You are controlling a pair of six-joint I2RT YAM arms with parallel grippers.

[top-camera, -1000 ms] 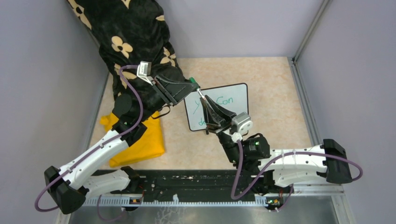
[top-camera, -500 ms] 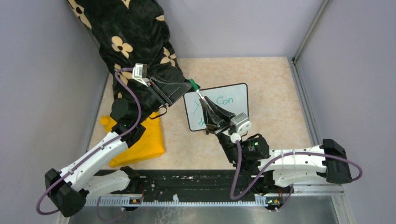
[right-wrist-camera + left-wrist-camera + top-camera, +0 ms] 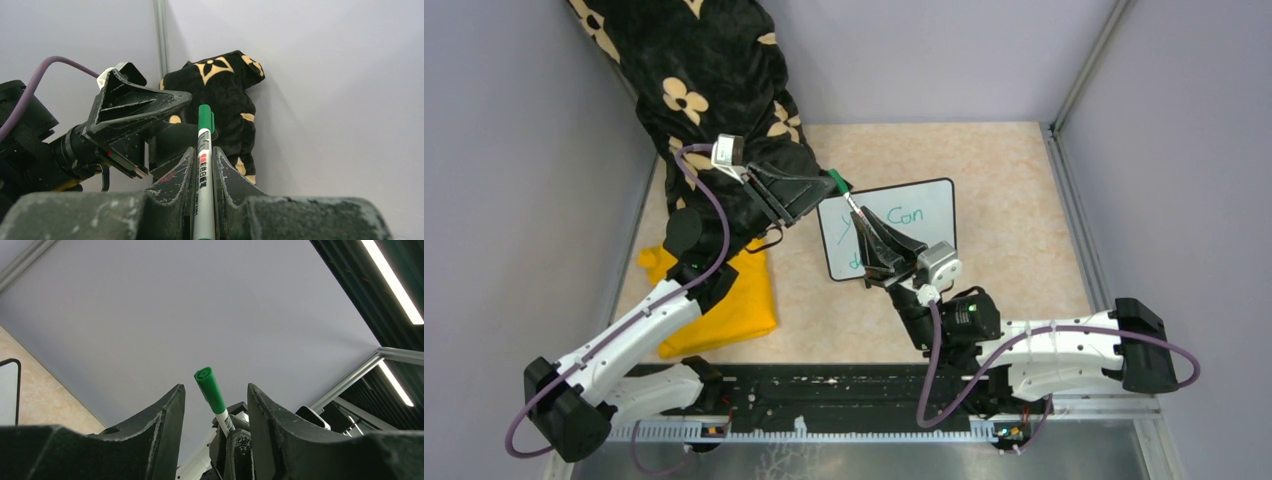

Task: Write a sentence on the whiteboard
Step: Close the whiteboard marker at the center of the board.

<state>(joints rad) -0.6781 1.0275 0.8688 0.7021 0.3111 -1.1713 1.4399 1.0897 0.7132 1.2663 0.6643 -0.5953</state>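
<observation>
- Top view: the whiteboard [image 3: 936,232] lies flat on the table [image 3: 1014,190], about mid-table, to the right of a yellow cloth [image 3: 724,305] and apart from it.
- The sentence [image 3: 908,214] is in green on the board. "Con" reads clear, and a "y" and a "d" show partly at the left side. The rest is hidden under the R gripper [image 3: 859,213].
- R gripper is over the board's left part, closed tight on a marker [image 3: 839,183]. The green cap end points up-left, past the board's top-left corner.
- L gripper [image 3: 822,190] reaches in from the left, w/ its tips right at the cap. A black flower-print fabric [image 3: 704,90] is behind it, at the far-left corner.
- Left wrist view: jaws are partly apart and the cap stands between the two fingers w/ a gap on each side, so nothing is gripped. The board's corner w/ black frame shows at the left edge.
- Right wrist view: both fingers press on the marker's white barrel and the cap sticks out above the tips. L gripper is just beside the cap. Whether they touch I cannot tell here.
</observation>
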